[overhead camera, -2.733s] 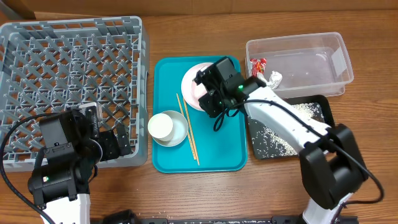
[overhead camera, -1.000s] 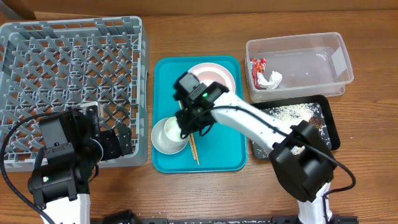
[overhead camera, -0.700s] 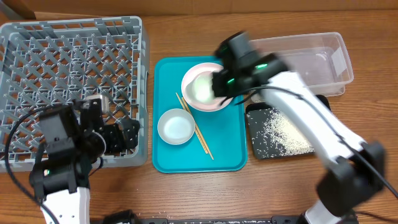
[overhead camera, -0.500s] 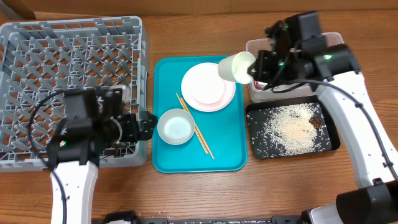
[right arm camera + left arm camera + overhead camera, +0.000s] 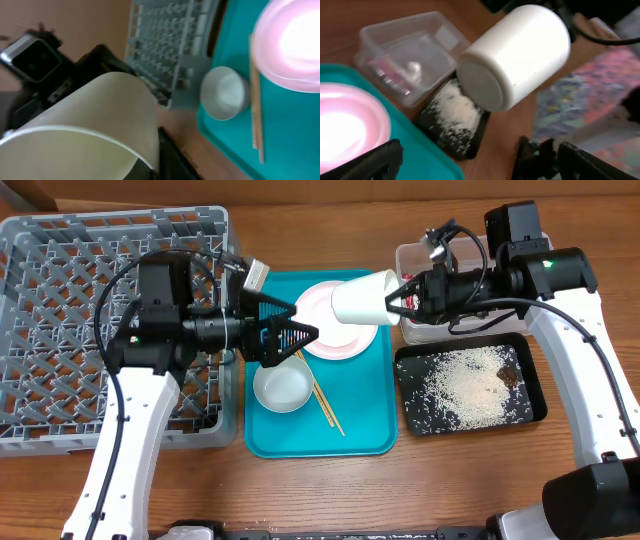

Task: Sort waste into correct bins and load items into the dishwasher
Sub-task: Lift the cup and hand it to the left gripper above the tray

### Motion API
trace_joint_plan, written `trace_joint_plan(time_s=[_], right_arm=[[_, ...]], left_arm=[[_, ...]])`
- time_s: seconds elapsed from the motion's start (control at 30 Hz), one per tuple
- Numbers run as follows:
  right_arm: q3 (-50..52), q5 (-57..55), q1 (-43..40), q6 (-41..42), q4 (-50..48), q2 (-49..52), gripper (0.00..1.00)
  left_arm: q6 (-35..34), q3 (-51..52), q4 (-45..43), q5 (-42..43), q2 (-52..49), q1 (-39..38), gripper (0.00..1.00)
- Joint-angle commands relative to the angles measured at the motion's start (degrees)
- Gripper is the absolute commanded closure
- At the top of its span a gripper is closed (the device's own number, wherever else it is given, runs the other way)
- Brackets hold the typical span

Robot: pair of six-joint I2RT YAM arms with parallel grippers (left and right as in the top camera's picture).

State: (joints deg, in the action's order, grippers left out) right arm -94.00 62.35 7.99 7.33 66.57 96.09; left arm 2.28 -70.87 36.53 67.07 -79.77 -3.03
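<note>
My right gripper (image 5: 398, 297) is shut on the rim of the small white cup (image 5: 362, 298), holding it on its side above the teal tray's right part. In the right wrist view the cup (image 5: 90, 125) fills the lower left. My left gripper (image 5: 288, 337) is open, pointing right at the cup's base and a little apart from it; the cup (image 5: 515, 55) hangs level with its dark fingers (image 5: 375, 162). The white plate (image 5: 335, 332), pale bowl (image 5: 283, 385) and chopsticks (image 5: 325, 405) lie on the tray. The grey dish rack (image 5: 100, 290) stands at left.
A clear tub (image 5: 490, 275) at the right holds a red wrapper (image 5: 390, 80) and white tissue (image 5: 412, 67). In front of it, a black tray (image 5: 470, 385) carries rice grains and a brown scrap (image 5: 508, 376). The teal tray (image 5: 350, 435) sits mid-table.
The left arm has swung right from the rack's front edge to above the teal tray, jaws still open. The right gripper has carried the cup slightly left, toward it.
</note>
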Motion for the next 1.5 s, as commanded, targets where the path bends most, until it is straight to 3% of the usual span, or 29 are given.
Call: trace_joint_plan(time_s=[0.0,0.23,0.4,0.7,0.9,1.03,1.13,1.3,1.37,1.47], right_arm=[[0.2,10.1,0.2,-1.6,-0.5,0.2,0.96],[0.2,15.2,0.9,-1.6,-1.4,0.2,0.96],[0.2,17.7,2.3,-1.6,-1.7,0.2,0.96],[0.2,17.1,4.9,-1.6,-2.3,0.2,0.96],[0.2,16.8,5.1,-1.6,-2.6,0.2,0.96],[0.2,16.8,5.1,-1.6,-2.8,0.2,0.96],[0.2,16.7,5.1,-1.6,-2.8,0.2,0.96],[0.2,15.7,5.1,-1.6,-2.8,0.2,0.96],[0.2,15.7,5.1,-1.6,-2.8,0.2,0.96],[0.2,15.7,5.1,-1.6,-2.8,0.2,0.94]], left_arm=[[0.9,-1.3,-4.4,14.4,-1.4,-0.7,0.0],[-2.9,-1.3,-14.2,12.8,-1.7,-5.3,0.0],[-7.6,-1.3,-19.0,4.9,-1.7,-8.2,0.0],[-17.5,-1.3,-31.7,6.4,-1.7,-8.6,0.0],[-19.2,-1.3,-32.5,7.1,-1.7,-8.6,0.02],[-19.2,-1.3,-32.5,7.1,-1.7,-8.6,0.13],[-19.2,-1.3,-32.5,7.1,-1.7,-8.6,0.3],[-19.2,-1.3,-32.5,7.1,-1.7,-8.6,0.39],[-19.2,-1.3,-32.4,7.1,-1.7,-8.6,0.5],[-19.0,-1.3,-32.2,7.0,-1.7,-8.6,0.54]])
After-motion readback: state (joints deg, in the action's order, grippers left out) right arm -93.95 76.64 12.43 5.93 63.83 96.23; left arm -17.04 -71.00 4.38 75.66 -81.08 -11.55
